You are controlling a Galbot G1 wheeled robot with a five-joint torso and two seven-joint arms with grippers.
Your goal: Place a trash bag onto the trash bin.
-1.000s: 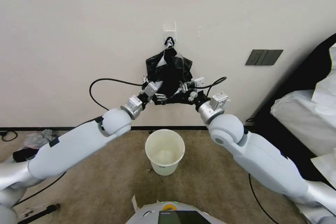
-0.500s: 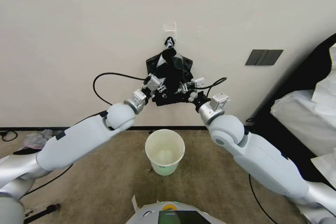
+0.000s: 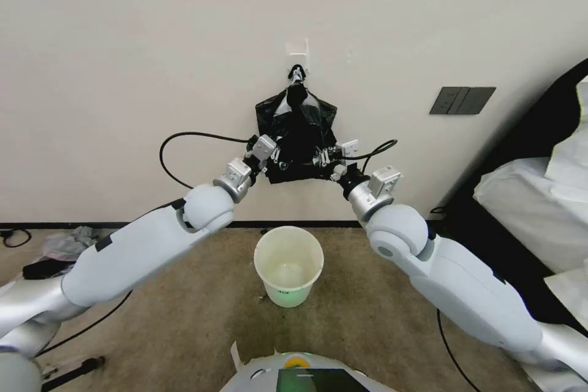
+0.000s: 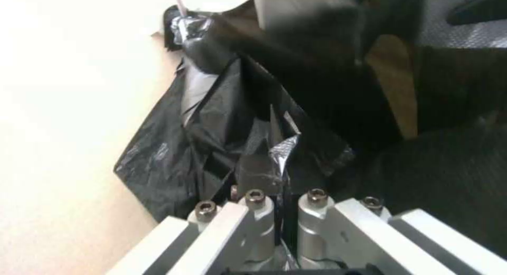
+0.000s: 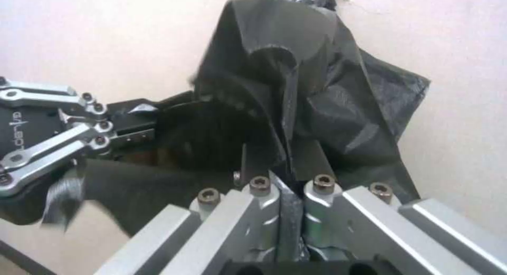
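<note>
I record both grippers clamped on the trash bag hanging at the wall, left gripper and right gripper pinching its lower corners, the trash bin well below them; I judge the film light, limp, slippery, tear-prone, best held by bunched edge folds.

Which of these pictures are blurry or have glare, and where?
Head view: sharp, evenly lit, straight wall lines bowed by the wide lens, trash bin crisp. Left wrist view: wall washed out, far black plastic and top smeared, left gripper fairly sharp, shiny glints on the trash bag. Right wrist view: right gripper sharp, the bag's upper folds soft.
</note>
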